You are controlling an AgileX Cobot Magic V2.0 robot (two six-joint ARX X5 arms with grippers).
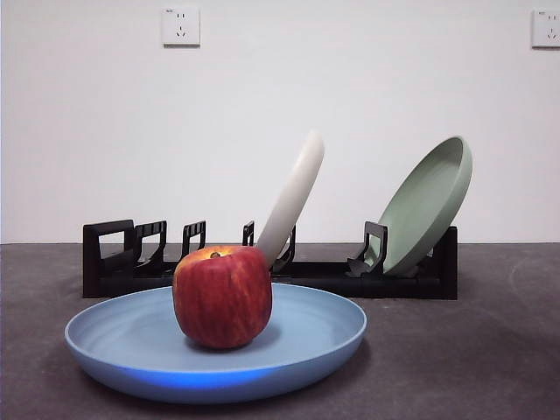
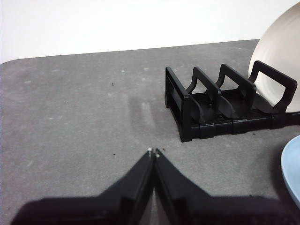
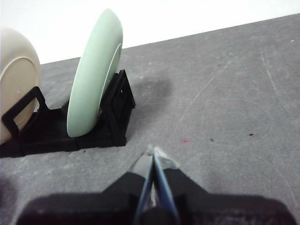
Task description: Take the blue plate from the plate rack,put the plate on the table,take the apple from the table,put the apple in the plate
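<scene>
The blue plate (image 1: 306, 346) lies flat on the dark grey table (image 1: 472, 350) in front of the plate rack (image 1: 324, 276). The red apple (image 1: 222, 296) stands upright in the plate, about at its middle. Neither arm shows in the front view. My left gripper (image 2: 153, 152) is shut and holds nothing; it hovers over bare table near the rack's (image 2: 220, 105) empty end, with an edge of the blue plate (image 2: 293, 164) visible. My right gripper (image 3: 153, 151) is shut too, empty, beside the rack's (image 3: 70, 129) other end.
A cream-white plate (image 1: 293, 197) leans in the rack's middle slot and a sage-green plate (image 1: 429, 206) leans at its right end. The white wall behind carries two power sockets (image 1: 180, 25).
</scene>
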